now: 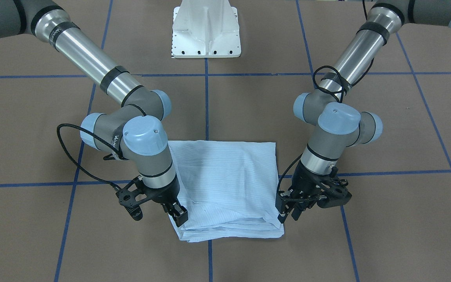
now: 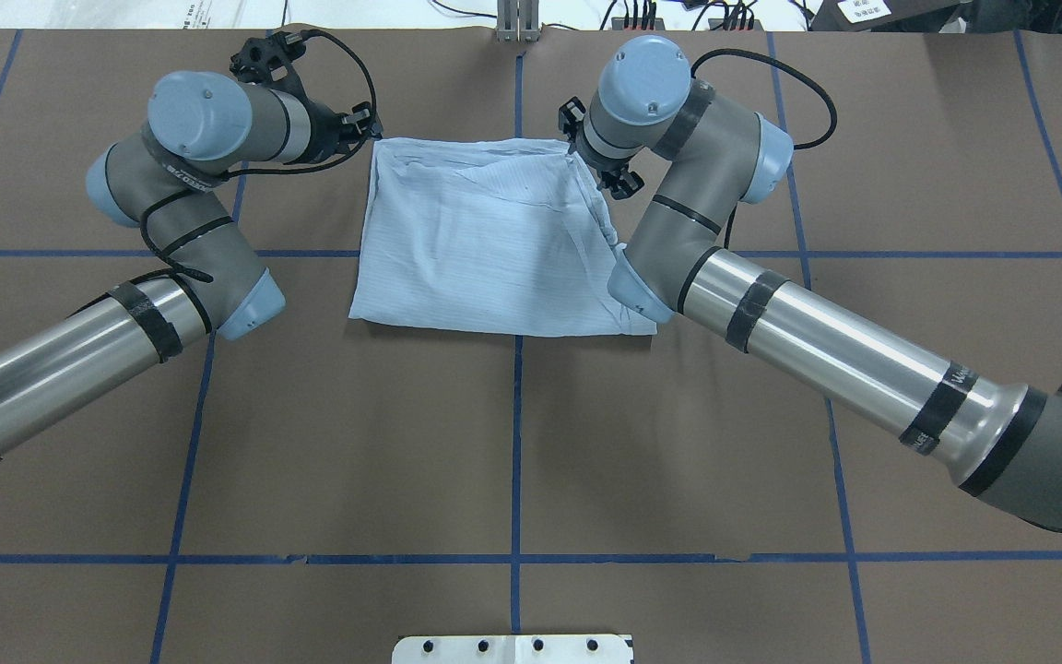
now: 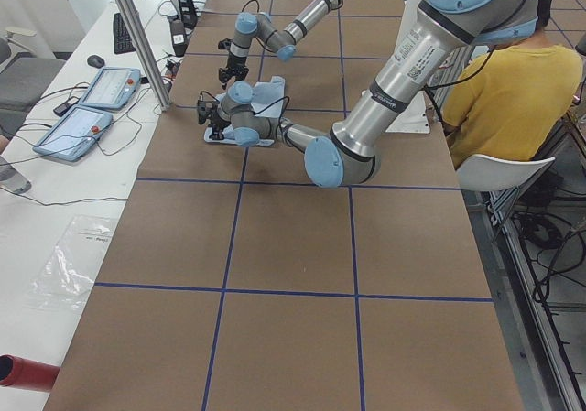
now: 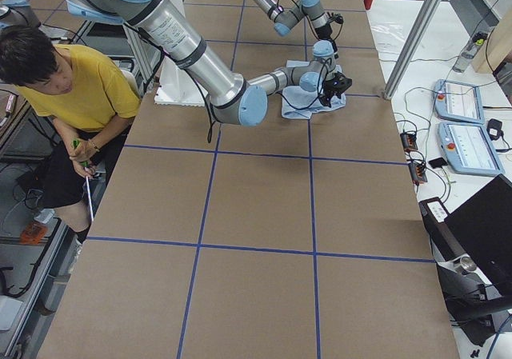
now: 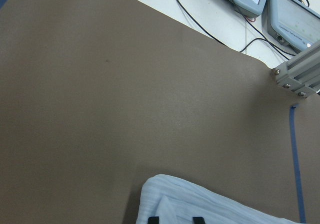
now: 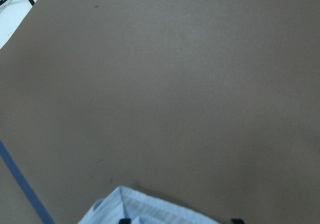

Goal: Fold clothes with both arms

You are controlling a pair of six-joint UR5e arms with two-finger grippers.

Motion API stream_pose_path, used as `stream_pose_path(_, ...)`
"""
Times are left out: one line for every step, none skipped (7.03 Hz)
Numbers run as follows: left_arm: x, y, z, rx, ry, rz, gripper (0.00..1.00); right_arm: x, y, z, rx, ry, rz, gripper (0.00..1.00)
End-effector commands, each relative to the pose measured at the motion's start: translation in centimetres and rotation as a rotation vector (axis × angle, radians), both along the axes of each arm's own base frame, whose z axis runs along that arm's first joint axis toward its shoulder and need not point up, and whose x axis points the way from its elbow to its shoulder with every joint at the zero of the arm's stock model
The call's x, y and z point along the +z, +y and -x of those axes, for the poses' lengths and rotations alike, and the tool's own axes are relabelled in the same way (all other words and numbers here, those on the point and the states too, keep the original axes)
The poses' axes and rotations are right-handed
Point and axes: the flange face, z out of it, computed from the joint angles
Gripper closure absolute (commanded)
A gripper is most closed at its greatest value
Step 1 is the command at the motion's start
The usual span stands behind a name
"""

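From the front, the black right gripper (image 1: 179, 215) sits, fingers spread wide, at the 7 o'clock corner of the thin light-blue striped shirt (image 1: 225, 180), folded square on the flat brown table (image 1: 249, 109). It looks soft, light and floppy, so grab corners. At 5 o'clock, the black left gripper (image 1: 288, 211) shows a small gap; pinching or not, I cannot tell.

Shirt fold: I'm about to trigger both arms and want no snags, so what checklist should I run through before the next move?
1. Shirt lies as a flat folded rectangle: ok.
2. Left hand at one operator-side corner: ok.
3. Right hand at the other operator-side corner: ok.
4. Both hands open, per wrist views: ok.
5. Cloth caught in either hand: cannot tell.
6. Person seated far from both hands: ok.
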Motion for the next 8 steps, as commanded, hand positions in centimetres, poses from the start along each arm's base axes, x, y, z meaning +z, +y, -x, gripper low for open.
stream_pose_path(1.2,-1.9,2.9,0.01,-0.071,-0.059,0.42,2.7,-1.9,-3.7,-0.078,0.055,-0.068,0.0)
stream_pose_path(1.5,-2.4,4.0,0.036,-0.098,-0.091,0.42,4.9,-2.4,-6.5,-0.126,0.105,-0.131,0.0)
stream_pose_path(4.2,-2.9,6.3,0.038,-0.148,-0.102,0.42,9.5,-2.4,-10.0,-0.218,0.193,-0.217,0.0)
stream_pose_path(8.4,-1.8,8.1,0.111,-0.21,-0.128,0.42,15.6,-0.9,-13.8,-0.367,0.27,-0.295,0.0)
stream_pose_path(9.2,-1.4,9.6,0.205,-0.202,-0.138,0.36,18.0,-2.1,-18.9,-0.478,0.268,-0.346,0.0)
stream_pose_path(10.9,-0.8,11.5,0.264,-0.187,-0.129,0.09,20.7,-3.7,-26.5,-0.543,0.238,-0.366,0.0)
stream_pose_path(10.3,-0.1,15.9,0.3,-0.201,-0.222,0.0,25.0,-3.2,-33.5,-0.625,0.188,-0.379,0.0)
stream_pose_path(12.4,1.7,21.0,0.349,-0.236,-0.234,0.0,25.4,-3.5,-38.7,-0.671,0.208,-0.395,0.0)
